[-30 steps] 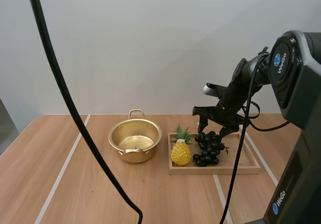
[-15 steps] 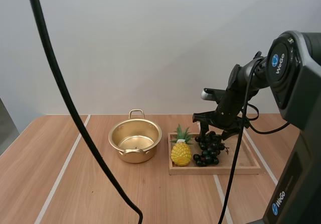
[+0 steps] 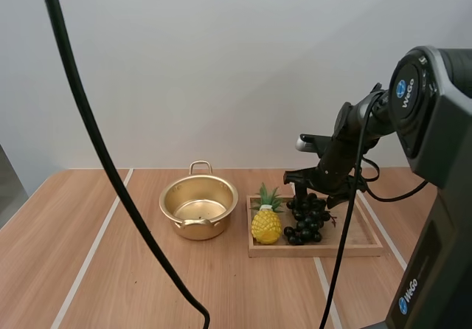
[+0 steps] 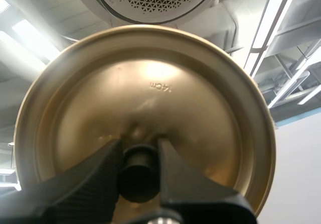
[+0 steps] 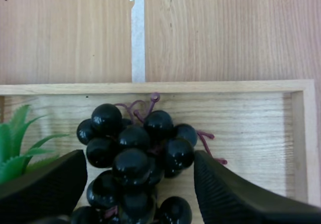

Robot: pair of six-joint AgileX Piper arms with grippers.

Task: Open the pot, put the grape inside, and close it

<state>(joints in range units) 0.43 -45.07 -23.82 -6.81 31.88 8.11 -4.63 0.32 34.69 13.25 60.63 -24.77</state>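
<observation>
Black-fingered and spread wide, the right end effector (image 5: pixel 139 158) straddles the bunch of grapes (image 5: pixel 133 136), one finger on either side of the cluster, gripping nothing; whether the tips touch the berries cannot be told. The bunch looks like a light plastic model; its berries are round and glossy, so probably slippery, and they hang on thin stems, so the cluster is likely to sag and swing when lifted. The safer hold seems to be across the thick upper middle, where the berries are packed tight; a pinch on one outer berry could squirt off. The berries are near-black with bright highlights, and curls of purplish-red stem poke out at the top and side. The bunch lies in the wooden tray (image 3: pixel 354 246), just beside a toy pineapple (image 3: pixel 266 222).

The left end effector (image 4: pixel 139 166) is clamped on the black knob (image 4: pixel 139 176) of the brass-coloured lid (image 4: pixel 150 93), holding it aloft; the gold pot (image 3: pixel 199 229) stands open and empty on the wooden counter (image 3: pixel 110 270), just beside the tray on the pineapple's side.
</observation>
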